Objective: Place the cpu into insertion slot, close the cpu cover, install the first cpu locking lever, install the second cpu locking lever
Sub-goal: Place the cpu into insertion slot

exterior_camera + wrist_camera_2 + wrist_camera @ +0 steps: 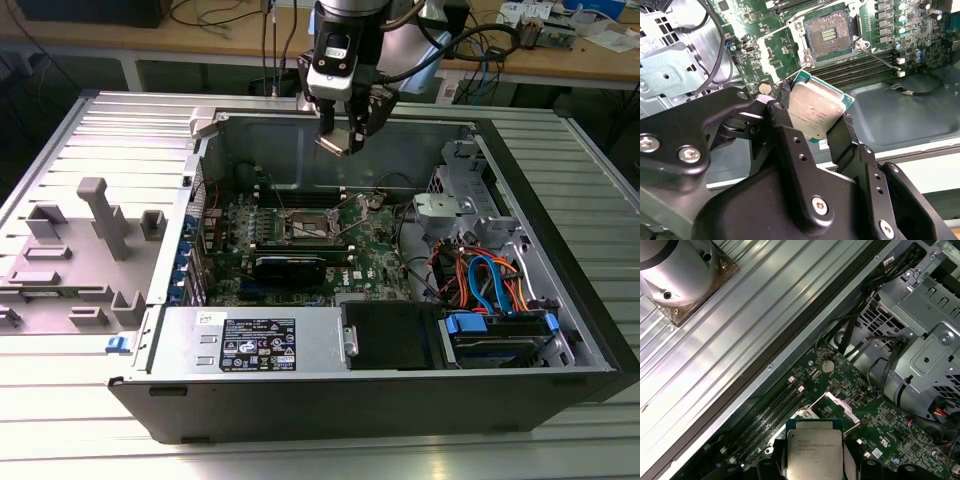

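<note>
On the ribbed metal table lies an open computer case, its green motherboard facing up. Over the case hangs the pincer, its fingers drawn in against two opposite edges of the cpu. The chip is held tilted in the air, well above the uncovered insertion slot.

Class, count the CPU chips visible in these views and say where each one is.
1. The cpu is held in the gripper, raised above the motherboard, not yet in the empty insertion slot.
</note>
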You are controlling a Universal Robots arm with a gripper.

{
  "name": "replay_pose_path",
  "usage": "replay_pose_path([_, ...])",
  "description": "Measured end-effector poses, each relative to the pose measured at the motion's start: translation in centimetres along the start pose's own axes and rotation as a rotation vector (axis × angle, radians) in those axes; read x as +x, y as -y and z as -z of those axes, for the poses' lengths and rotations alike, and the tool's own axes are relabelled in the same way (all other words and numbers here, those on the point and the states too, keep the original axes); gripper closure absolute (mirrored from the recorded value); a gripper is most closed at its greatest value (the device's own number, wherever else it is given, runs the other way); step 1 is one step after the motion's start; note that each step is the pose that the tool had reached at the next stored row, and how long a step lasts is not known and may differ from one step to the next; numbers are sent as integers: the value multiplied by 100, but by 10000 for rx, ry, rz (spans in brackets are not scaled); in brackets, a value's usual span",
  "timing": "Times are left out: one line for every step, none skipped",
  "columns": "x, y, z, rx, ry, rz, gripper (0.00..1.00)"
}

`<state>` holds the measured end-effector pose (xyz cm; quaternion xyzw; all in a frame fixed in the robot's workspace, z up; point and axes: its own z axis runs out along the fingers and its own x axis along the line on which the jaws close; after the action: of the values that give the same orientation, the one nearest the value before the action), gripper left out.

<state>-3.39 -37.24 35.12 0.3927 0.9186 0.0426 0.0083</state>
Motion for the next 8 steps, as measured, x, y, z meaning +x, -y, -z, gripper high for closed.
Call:
replay_pose_path([0, 0, 0, 0, 0, -1, 46])
replay_pose_path([0, 0, 0, 1, 0, -2, 46])
replay_pose_path([0, 0, 0, 0, 0, -3, 46])
replay_pose_path([0, 0, 0, 0, 0, -2, 46])
replay_pose_path([0, 0, 0, 0, 0, -3, 46])
replay_pose_path([0, 0, 0, 0, 0, -3, 46])
replay_pose_path([0, 0, 0, 1, 0, -4, 46])
replay_pose_path([0, 0, 0, 0, 0, -4, 46])
